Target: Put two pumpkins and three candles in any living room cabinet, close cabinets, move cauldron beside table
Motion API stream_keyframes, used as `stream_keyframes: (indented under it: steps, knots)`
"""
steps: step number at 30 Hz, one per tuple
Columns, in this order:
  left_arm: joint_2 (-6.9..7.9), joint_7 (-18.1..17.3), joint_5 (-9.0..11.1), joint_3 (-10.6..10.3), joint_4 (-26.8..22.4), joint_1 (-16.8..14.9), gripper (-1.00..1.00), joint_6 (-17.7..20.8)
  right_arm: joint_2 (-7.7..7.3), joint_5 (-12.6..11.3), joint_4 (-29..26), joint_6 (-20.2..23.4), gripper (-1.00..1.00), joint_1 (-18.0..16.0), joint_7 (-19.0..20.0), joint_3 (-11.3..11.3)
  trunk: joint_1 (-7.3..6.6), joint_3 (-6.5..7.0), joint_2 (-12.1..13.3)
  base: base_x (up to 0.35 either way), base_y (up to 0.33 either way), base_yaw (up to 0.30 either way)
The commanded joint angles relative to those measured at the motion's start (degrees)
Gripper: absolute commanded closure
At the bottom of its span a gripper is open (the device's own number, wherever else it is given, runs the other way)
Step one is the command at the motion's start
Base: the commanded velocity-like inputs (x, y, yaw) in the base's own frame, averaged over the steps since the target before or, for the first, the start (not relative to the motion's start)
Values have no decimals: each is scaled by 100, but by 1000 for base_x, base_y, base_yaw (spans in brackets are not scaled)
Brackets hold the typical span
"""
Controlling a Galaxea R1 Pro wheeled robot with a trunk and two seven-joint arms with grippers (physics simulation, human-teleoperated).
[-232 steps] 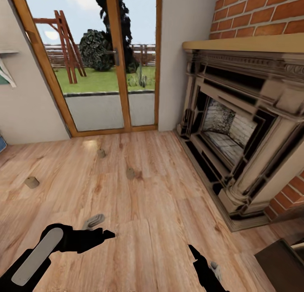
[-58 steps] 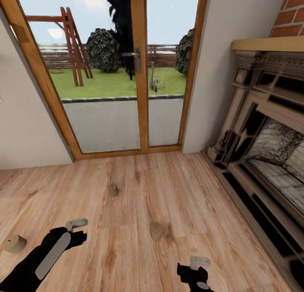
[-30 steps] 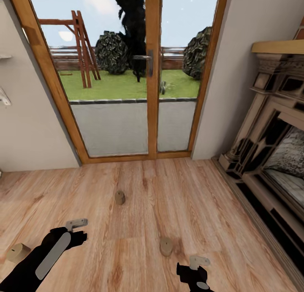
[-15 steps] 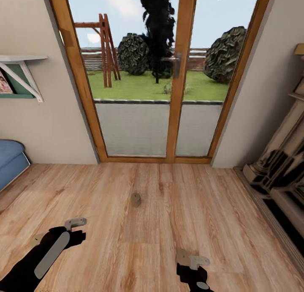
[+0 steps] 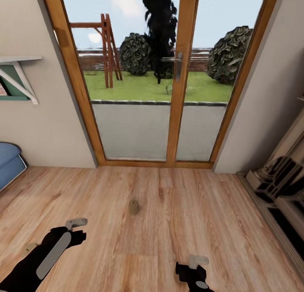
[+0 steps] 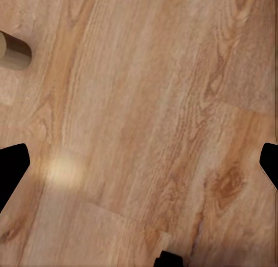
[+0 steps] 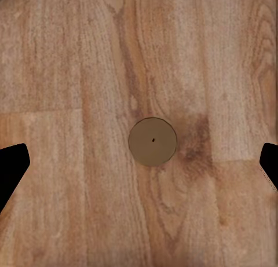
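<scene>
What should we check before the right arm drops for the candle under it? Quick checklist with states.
1. Candle centred under the right pincer: ok, the candle sits upright midway between the fingertips in the right wrist view.
2. Right pincer open: ok, fingertips wide apart at both edges.
3. Floor around that candle free of obstacles: ok, bare wooden floor.
4. Left pincer empty: ok, open over floor, another candle lies off to one side.
5. Third candle located: ok, on the floor ahead, before the glass door.
6. Height above the candle: cannot tell.
</scene>
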Motion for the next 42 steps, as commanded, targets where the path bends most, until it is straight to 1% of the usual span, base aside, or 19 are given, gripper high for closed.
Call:
stream_keyframes:
  steps: [1, 11, 29, 42]
  knots:
    - [6, 59, 58, -19, -6, -5, -100, 3, -1, -52, -2, -22, -100, -4, -25, 49, 2, -5, -2, 160, -42, 0]
    - [4, 58, 56, -19, -4, -5, -100, 3, -1, -53, -2, -22, -100, -4, -25, 49, 2, -5, -2, 72, 41, 0]
    - [4, 58, 45, -28, -4, -5, -100, 3, -1, -53, -2, -22, -100, -4, -25, 49, 2, -5, -2, 166, -5, 0]
    - [3, 58, 22, -28, -33, -5, -100, 3, -8, -53, -2, -22, -100, -4, -25, 49, 2, -5, -2, 16, -22, 0]
